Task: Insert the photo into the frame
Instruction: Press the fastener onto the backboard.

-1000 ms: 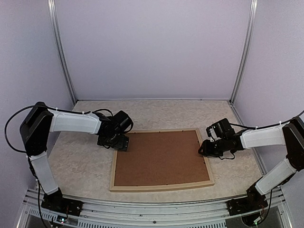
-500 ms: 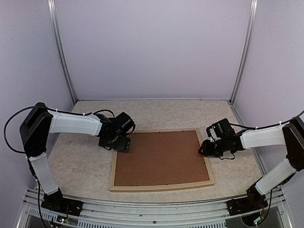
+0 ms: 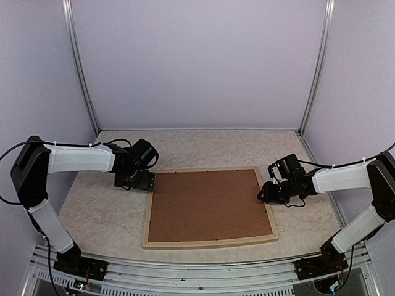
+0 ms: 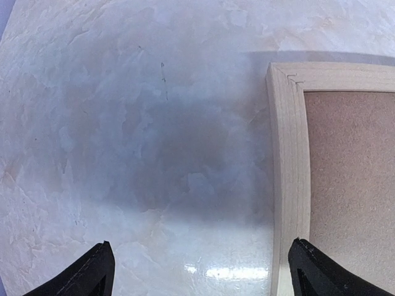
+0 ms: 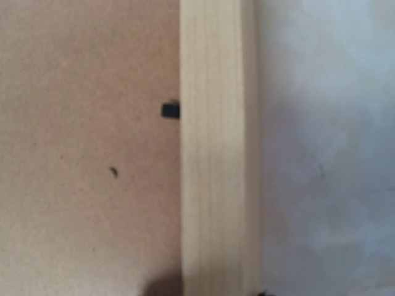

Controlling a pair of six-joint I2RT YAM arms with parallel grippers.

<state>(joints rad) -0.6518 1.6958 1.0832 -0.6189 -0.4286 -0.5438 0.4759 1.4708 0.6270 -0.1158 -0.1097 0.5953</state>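
Across the cell floor the table [image 3: 99,216] is showing a pale, marbled, slightly glossy top. Mid-table, a bit closer to the near edge than the far one, the frame [image 3: 210,242] is lying flat, back side up. Its long axis is running left-right, parallel to the near edge. It has thin pale wood rails with visible grain and mitred corners. The backing board [image 3: 210,203] is sitting inside the rails: brown, matte, fibrous hardboard. The photo isn't showing in any view. You're probably looking at it being under the board, but you can't confirm that.

The left gripper [image 3: 141,182] is hovering just off the frame's far-left corner over bare table. Its fingers are spread wide and gripping nothing. The frame is lying to its right, and one fingertip [image 4: 315,271] is reaching over the left rail.

The right gripper [image 3: 266,192] is sitting at the right short rail, toward its far end, so it's the nearer of the two to the frame. Its wrist view is giving you only rail, board and tabletop, with the fingers barely in shot. It's partly open, but you can't tell whether it's holding anything.

A small black tab [image 5: 170,110] is poking from the rail's inner edge onto the board. Judging by that, the board is already seated. If anything is remaining, it's likely securing tabs along the rails, and the right arm is the better placed one for it.
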